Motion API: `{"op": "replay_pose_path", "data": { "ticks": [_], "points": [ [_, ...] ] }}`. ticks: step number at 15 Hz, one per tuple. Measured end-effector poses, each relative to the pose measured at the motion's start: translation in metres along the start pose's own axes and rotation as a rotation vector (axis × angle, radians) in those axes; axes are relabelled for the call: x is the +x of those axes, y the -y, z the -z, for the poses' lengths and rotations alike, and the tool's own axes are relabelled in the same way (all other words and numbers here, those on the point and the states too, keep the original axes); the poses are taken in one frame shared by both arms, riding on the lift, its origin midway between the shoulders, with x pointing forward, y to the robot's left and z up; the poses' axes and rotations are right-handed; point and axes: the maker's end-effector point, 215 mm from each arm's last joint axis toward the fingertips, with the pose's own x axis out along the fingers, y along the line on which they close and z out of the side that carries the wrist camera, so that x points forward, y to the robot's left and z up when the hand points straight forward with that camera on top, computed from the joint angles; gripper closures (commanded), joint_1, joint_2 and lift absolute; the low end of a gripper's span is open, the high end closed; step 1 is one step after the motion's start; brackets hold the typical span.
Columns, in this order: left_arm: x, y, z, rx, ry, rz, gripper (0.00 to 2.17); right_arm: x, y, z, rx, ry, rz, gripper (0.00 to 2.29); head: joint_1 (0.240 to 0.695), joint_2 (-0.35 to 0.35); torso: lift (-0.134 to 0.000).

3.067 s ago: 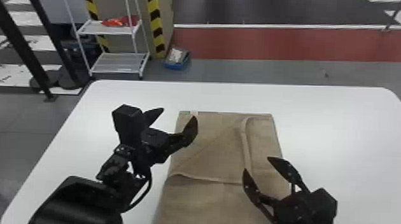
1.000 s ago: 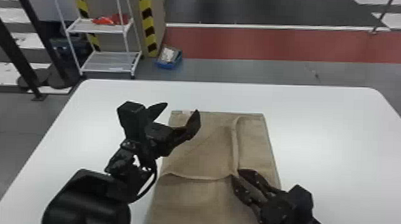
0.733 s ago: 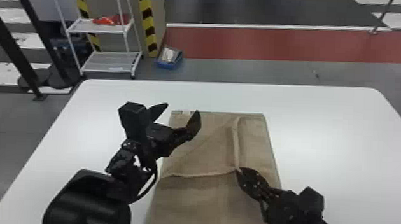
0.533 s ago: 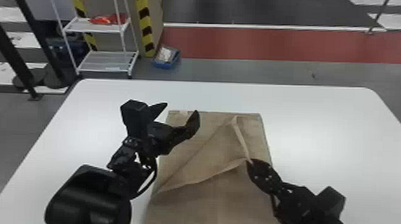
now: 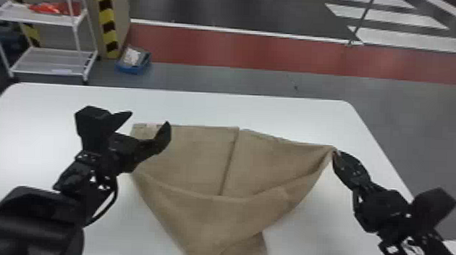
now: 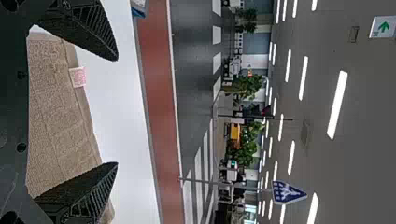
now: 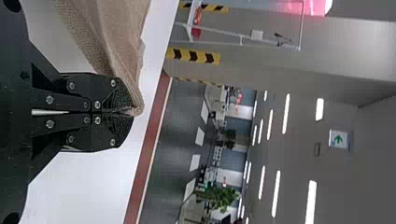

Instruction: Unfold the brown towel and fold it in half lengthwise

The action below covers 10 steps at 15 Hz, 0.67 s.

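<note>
Unfolding seems in hand: right gripper (image 5: 335,153) pinches a corner of brown towel (image 5: 201,153), should next lower it flat, and left gripper (image 5: 149,118) spreads empty near the towel's left edge.

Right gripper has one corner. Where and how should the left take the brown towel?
Probably by the far-left corner of the brown towel, near the white tag, from above with the open left gripper: that corner lies flat, edge exposed.
</note>
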Motion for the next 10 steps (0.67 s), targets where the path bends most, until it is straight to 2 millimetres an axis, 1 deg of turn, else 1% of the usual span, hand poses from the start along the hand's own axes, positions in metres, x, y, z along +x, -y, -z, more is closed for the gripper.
{"op": "replay_pose_path", "data": {
  "ticks": [2,4,5,7,8,9,10],
  "points": [
    [0.001,0.001,0.002,0.006,-0.005,0.001,0.08,-0.009,0.05,-0.004,0.007,-0.007,0.086,1.51,0.695,-0.274,-0.125],
    [0.002,0.005,0.004,0.017,-0.01,0.006,0.08,-0.015,0.09,-0.005,0.026,-0.025,0.156,1.51,0.695,-0.31,-0.125],
    [0.002,0.006,0.006,0.025,-0.015,0.007,0.08,-0.019,0.112,-0.004,0.047,-0.032,0.197,1.51,0.695,-0.348,-0.125],
    [0.002,0.007,0.009,0.032,-0.023,0.007,0.08,-0.025,0.152,0.003,0.093,-0.049,0.273,1.51,0.695,-0.35,-0.125],
    [0.001,0.006,0.011,0.035,-0.03,0.006,0.08,-0.028,0.169,0.009,0.116,-0.061,0.306,1.51,0.695,-0.35,-0.125],
    [0.001,0.005,0.015,0.041,-0.039,0.005,0.08,-0.031,0.179,0.014,0.131,-0.069,0.328,1.51,0.695,-0.35,-0.125],
    [0.001,0.004,0.02,0.047,-0.048,0.003,0.08,-0.032,0.181,0.016,0.135,-0.073,0.332,1.51,0.695,-0.35,-0.125]
  ]
}}
